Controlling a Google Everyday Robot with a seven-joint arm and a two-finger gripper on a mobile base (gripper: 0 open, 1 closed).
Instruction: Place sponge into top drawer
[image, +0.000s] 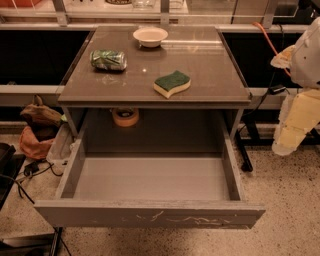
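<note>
Sponge (172, 83): dk green top, pale yellow foam, wavy edge. Lies flat on grey table (210, 75), front-centre. Top drawer (150, 212) pulled out below, front scratched. Gripper (294, 127) far rt, off table; open. Speckled floor (285, 235).

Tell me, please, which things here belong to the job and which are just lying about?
Job: sponge on the table; open drawer; end effector at the right edge, beside the table.
Lying about: crushed can, bowl, tape roll.
</note>
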